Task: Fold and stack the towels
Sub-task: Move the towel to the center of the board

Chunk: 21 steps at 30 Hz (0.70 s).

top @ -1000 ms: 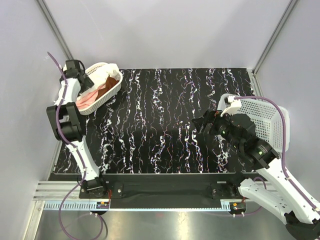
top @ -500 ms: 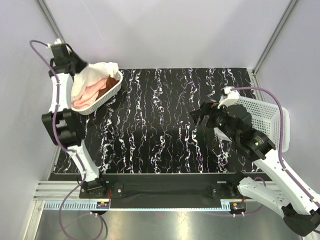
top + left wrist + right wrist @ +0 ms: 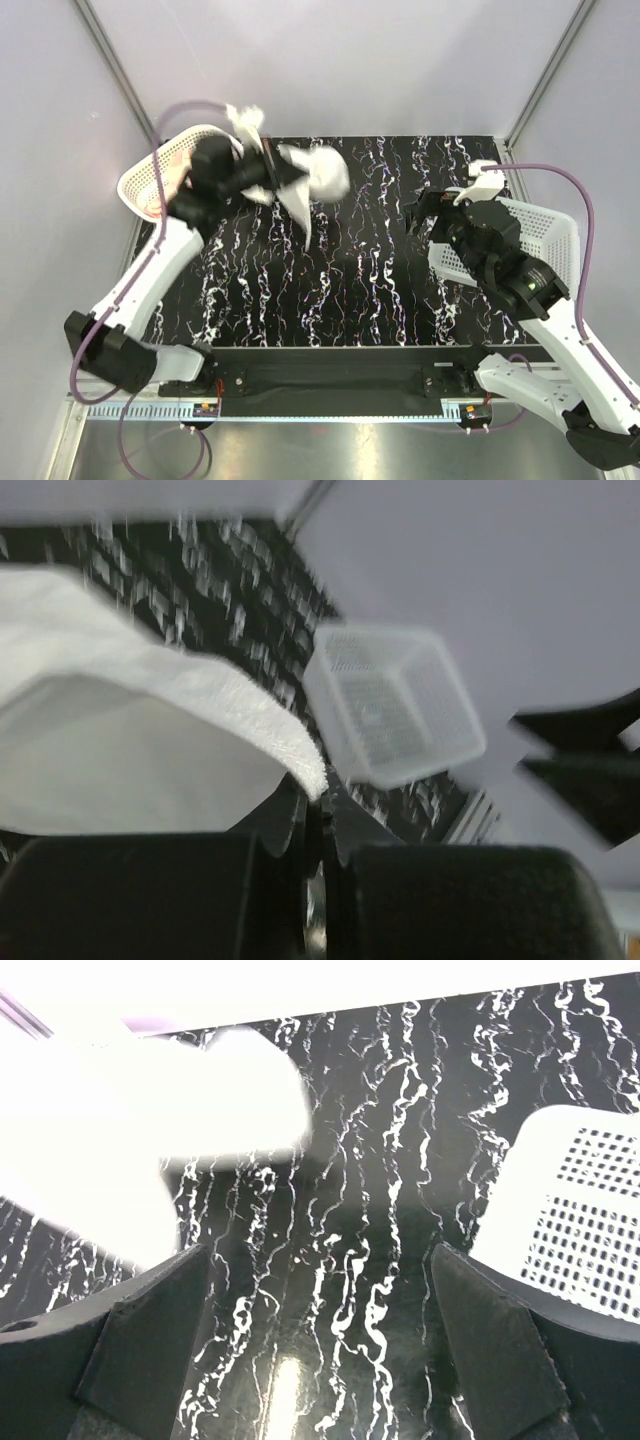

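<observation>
Over the far left of the table (image 3: 400,290): cream-white towel (image 3: 325,172) up in the air, bunched, corners trailing, clear of the black marbled top.
Left gripper (image 3: 285,175): clamped hard on that towel, fingers (image 3: 285,825) all but meeting, thick fuzzy hem squeezed between them in the wrist view.
Left arm (image 3: 150,285): stretched diagonally from the near left base toward the far side.
Left basket (image 3: 135,180): tucked at the far left corner, behind the arm; sliver of pale pink towel (image 3: 152,207) peeking inside.
Right gripper (image 3: 425,212): hanging over the right half of the table, fingers (image 3: 150,1340) spread wide, only marbled surface showing between them.
Right basket (image 3: 545,235): white lattice, at the right edge, just beside that open gripper.
Right wrist view: towel a washed-out white blur at upper left, well apart from the spread fingers.
</observation>
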### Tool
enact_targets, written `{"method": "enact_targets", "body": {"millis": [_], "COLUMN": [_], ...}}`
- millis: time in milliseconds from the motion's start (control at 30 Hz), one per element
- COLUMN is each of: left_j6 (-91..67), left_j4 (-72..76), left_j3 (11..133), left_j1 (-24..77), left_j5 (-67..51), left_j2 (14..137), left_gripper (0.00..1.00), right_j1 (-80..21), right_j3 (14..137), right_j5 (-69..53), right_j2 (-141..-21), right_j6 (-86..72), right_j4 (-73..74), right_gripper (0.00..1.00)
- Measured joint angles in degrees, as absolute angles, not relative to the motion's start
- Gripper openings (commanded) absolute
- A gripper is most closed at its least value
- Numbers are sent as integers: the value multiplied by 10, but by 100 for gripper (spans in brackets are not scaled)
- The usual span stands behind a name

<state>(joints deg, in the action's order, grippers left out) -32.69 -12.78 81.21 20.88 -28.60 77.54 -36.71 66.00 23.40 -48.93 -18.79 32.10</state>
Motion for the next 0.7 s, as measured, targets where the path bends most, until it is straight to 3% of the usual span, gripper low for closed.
{"method": "enact_targets", "body": {"millis": [133, 233, 267, 400, 567, 600, 700], "left_j6": [-330, -352, -358, -376, -389, -388, -383], "left_j4": [-121, -145, -150, -191, -190, -184, -155], "left_j3": [563, 425, 401, 378, 446, 468, 550], "left_j1": [262, 287, 293, 295, 249, 237, 206], "left_j5": [-223, -185, -180, -129, -46, -28, 1], "left_j2": [718, 716, 711, 657, 627, 639, 719], "left_gripper": [9, 36, 49, 67, 70, 70, 68], "right_j1": [-367, -367, -367, -367, -352, -342, -302], "right_j3": [656, 640, 635, 632, 747, 780, 867], "right_j5": [238, 239, 239, 231, 187, 169, 104], "right_j2": [-480, -485, -493, -583, -835, -884, -999], "right_j6": [-189, -195, -197, -199, -175, -166, -149], "right_j4": [336, 336, 334, 289, 263, 262, 253], "right_gripper": [100, 99, 98, 92, 79, 71, 65]}}
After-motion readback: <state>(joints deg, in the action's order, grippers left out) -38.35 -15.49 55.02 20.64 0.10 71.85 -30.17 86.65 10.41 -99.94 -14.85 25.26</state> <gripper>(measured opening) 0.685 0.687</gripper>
